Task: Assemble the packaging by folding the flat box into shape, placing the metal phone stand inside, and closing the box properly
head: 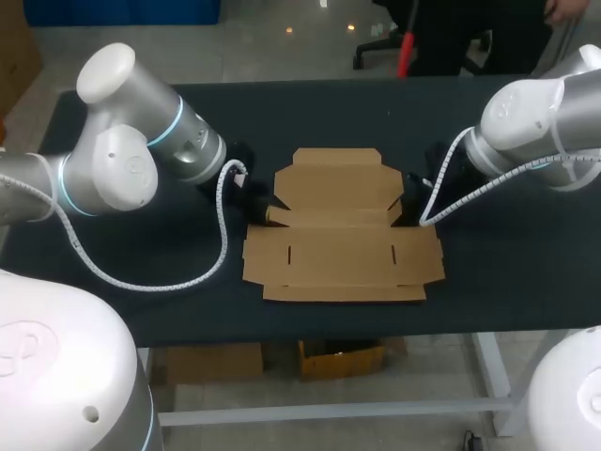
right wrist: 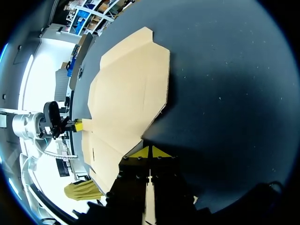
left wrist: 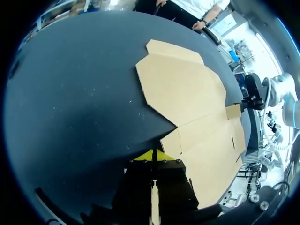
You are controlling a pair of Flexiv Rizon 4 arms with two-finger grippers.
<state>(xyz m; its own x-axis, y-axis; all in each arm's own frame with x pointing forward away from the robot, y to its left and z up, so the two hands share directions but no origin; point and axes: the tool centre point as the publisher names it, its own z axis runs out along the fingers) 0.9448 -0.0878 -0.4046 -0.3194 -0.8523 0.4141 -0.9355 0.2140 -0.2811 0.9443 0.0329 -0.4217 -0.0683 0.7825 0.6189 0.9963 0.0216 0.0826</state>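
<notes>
the flat box lies unfolded in the middle of the dark table. its far half is the lid panel and its near half is the long slotted panel. our left gripper sits low at the box's left edge, about where the two halves meet. its yellow tips are pinched together with nothing between them, just beside the small side flap. our right gripper mirrors it at the box's right edge, tips together too, right by the cardboard. whether either one actually touches the box, we can't tell.
</notes>
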